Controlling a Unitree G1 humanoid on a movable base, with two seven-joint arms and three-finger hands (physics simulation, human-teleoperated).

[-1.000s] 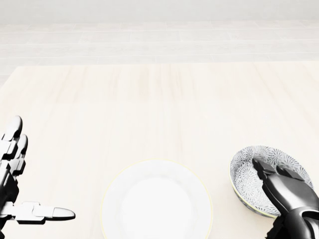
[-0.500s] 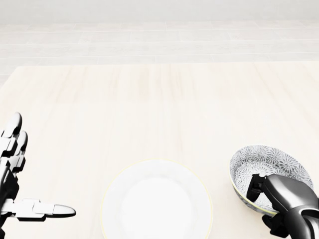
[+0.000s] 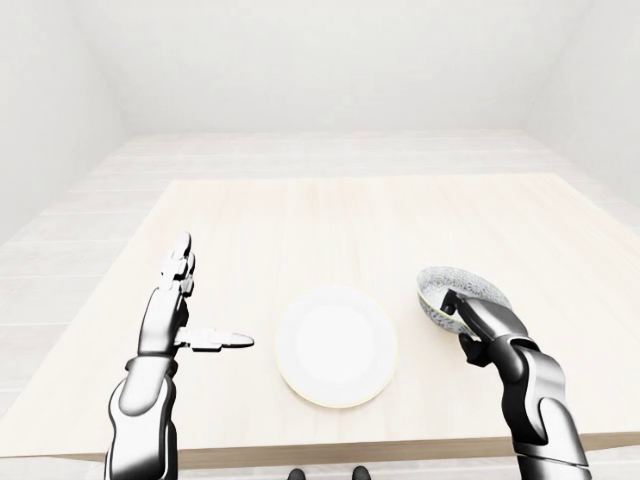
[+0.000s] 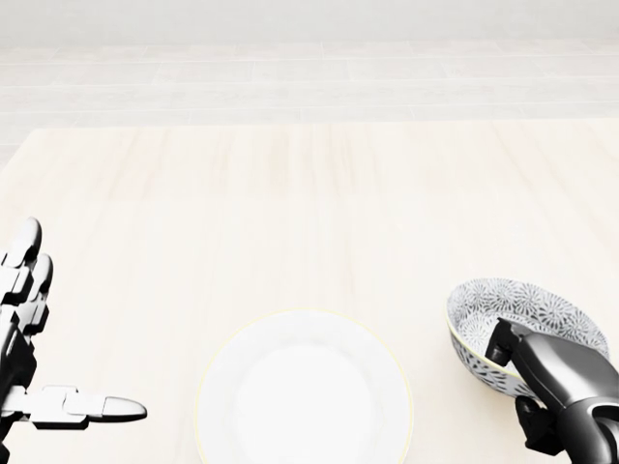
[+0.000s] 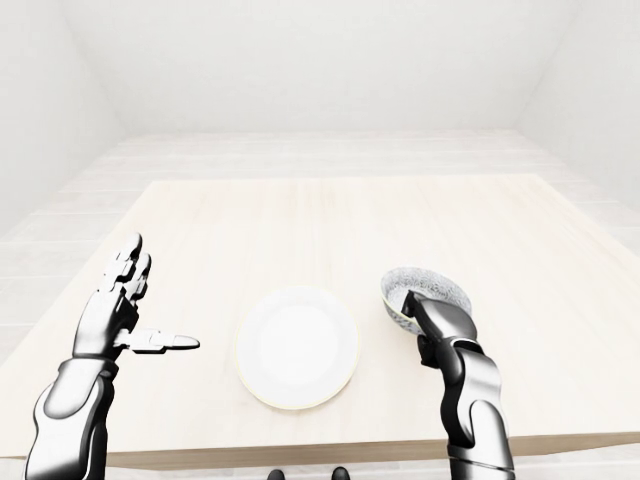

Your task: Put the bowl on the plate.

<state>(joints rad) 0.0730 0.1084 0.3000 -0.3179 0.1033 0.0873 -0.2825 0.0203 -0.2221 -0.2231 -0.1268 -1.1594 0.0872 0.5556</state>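
Down at the bottom right of the head view, the right hand has changed its hold. A second ago its dark fingers lay well inside the grey-patterned white ceramic bowl; now they have drawn back to the rim's lower edge. One finger hooks over the lip and another presses the outer wall from beneath, so the hand is clamped on the rim. The bowl now looks tipped, with more of its outer wall showing on the left. Whether its base has left the wood cannot be told, but the lift seems to be starting.

The bowl sits to the right of the round white plate, and a strip of bare wood lies between them. The plate holds nothing, so a short carry leftward should finish the job.

Over on the left, the left hand hovers with its fingers held close together and thumb pointing toward the plate, gripping nothing.

The pale wooden table is open above both dishes. The plate lies near the table's bottom edge in the left-eye view, so any drift that way is the risk.
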